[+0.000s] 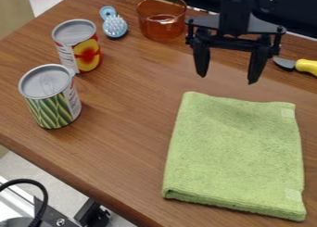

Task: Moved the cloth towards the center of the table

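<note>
Beyond the far edge of the green cloth point(234, 156), the end effector point(227, 79) hangs over the bench point(117, 156) with its two fingers spread apart and nothing between them. The cloth lies folded and flat in the lower right of the camera view, close to the bench's near edge, and has yet to be gripped.

The likeliest trouble is a poor pinch. Closing too high would catch only air; closing shallowly might lift the top layer alone, so the fold would open as the arm pulled. Pressing too hard could jam the tips on the wood. A grip at one corner may swing the cloth round or bunch it rather than carry it along squarely.

Then there is the route. If the cloth is taken too far left, it could knock the can with the green pattern point(53, 101) or the red and yellow can point(84, 52) — too far back, and it could nudge the amber cup point(162, 24). A short, low pull would probably avoid all three.
</note>
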Action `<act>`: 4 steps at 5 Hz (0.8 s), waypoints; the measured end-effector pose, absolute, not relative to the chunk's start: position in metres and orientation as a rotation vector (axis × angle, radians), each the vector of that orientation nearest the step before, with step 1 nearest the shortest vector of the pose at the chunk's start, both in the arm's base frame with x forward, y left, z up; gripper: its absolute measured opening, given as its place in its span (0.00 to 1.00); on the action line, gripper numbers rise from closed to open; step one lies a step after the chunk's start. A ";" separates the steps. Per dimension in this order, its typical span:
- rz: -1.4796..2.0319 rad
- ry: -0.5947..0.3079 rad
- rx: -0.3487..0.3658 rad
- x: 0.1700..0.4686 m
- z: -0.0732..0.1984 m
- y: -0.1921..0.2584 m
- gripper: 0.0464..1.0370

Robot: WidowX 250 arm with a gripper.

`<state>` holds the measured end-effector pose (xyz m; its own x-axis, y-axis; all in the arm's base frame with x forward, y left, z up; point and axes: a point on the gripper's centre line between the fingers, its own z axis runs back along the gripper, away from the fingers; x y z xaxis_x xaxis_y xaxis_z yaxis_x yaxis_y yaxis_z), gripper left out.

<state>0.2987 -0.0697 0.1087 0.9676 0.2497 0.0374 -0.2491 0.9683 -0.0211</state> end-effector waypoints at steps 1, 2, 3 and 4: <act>0.252 -0.011 -0.006 0.295 0.100 -0.069 0.96; 0.221 -0.008 0.000 0.276 0.089 -0.067 0.96; 0.204 -0.005 -0.021 0.263 0.091 -0.071 0.96; 0.207 0.027 -0.020 0.247 0.085 -0.081 0.96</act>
